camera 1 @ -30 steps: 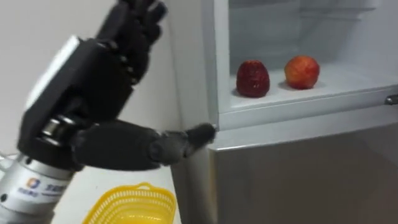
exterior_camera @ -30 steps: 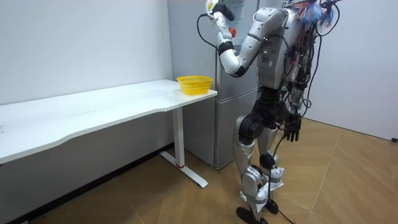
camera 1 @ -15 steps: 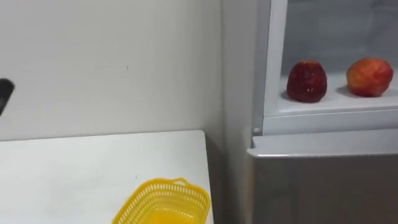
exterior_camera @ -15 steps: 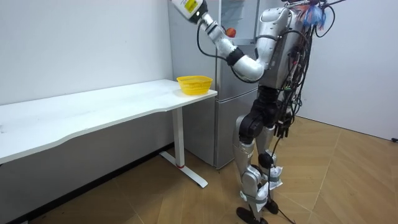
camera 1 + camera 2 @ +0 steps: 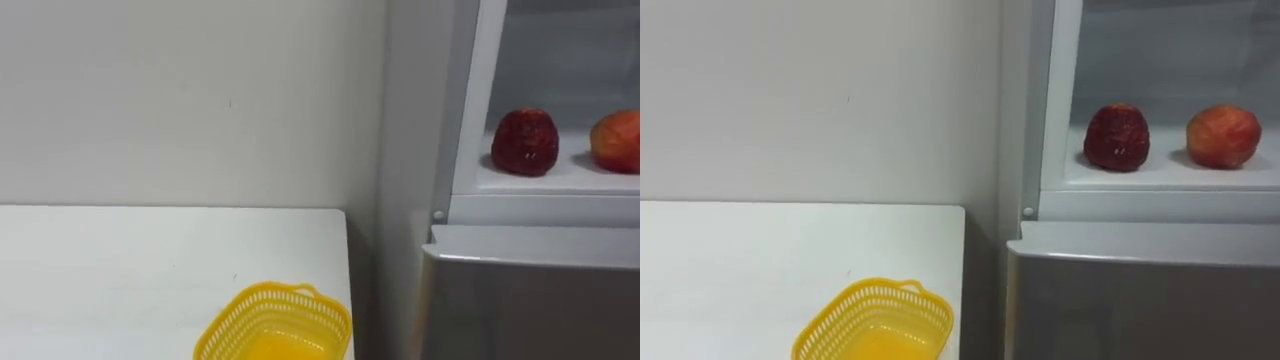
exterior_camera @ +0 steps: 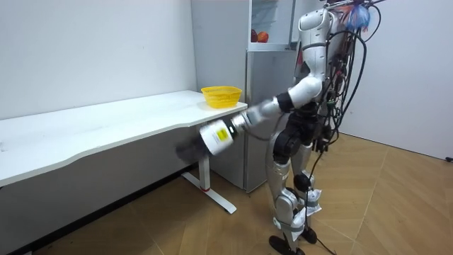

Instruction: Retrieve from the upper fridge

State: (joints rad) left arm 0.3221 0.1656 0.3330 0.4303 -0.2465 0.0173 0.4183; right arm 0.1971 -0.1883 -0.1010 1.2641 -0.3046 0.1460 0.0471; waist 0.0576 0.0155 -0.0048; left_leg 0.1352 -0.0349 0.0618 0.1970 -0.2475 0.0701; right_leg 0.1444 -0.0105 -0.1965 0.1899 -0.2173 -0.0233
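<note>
Strawberry: placed on upper fridge shelf, near red-orange fruit, not touching.
Left robot hand: held low by tabletop edge; open or closed cannot be told.
Yellow basket: set on tabletop beside fridge.

You have two fruits in the one fridge, both on its one visible shelf: one dark red fruit and one red-orange fruit. You also have one yellow basket on one white counter.

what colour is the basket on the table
Yellow; the basket shows best in the right eye view.
</note>
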